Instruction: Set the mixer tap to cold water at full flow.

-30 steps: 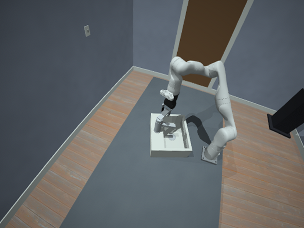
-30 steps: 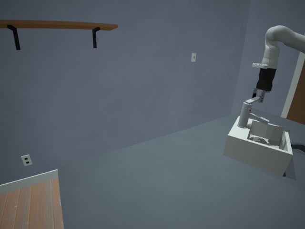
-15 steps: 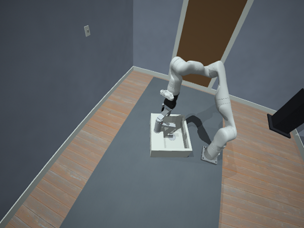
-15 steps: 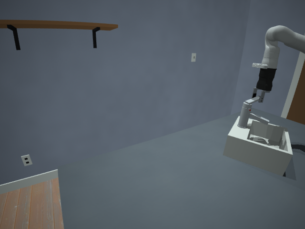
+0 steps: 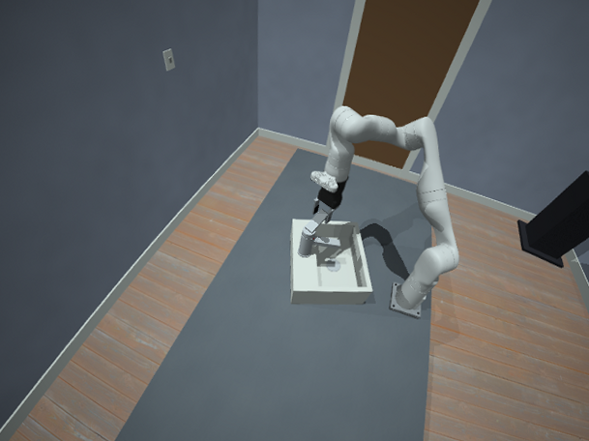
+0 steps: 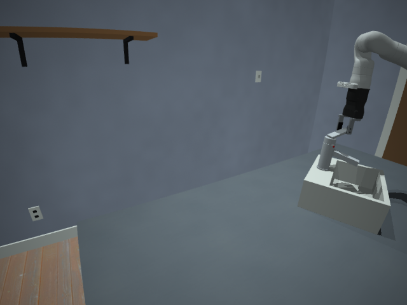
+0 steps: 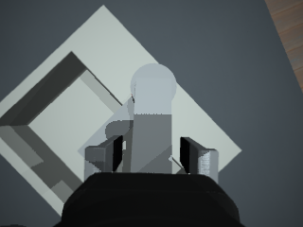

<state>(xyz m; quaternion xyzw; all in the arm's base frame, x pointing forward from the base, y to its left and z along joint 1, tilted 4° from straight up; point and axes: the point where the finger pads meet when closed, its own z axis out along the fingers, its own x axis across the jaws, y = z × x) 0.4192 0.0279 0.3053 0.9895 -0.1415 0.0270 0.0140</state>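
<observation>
A grey mixer tap (image 5: 306, 242) stands at the middle of the left rim of a white basin (image 5: 330, 262). Its flat lever (image 5: 317, 221) is raised and turned away from the spout (image 5: 331, 242). My gripper (image 5: 323, 212) is open, with its fingers on either side of the lever's outer end. In the exterior view the lever (image 6: 338, 133) slopes up from the tap body (image 6: 325, 153) to the gripper (image 6: 345, 128), and a red dot (image 6: 333, 146) shows on the body. In the wrist view the lever (image 7: 151, 142) lies between the open fingers, with gaps on both sides. No blue dot is in view.
The basin sits on a grey mat, with my arm's base plate (image 5: 406, 301) to its right. A black box (image 5: 565, 217) stands by the right wall. A brown door (image 5: 405, 67) is behind my arm.
</observation>
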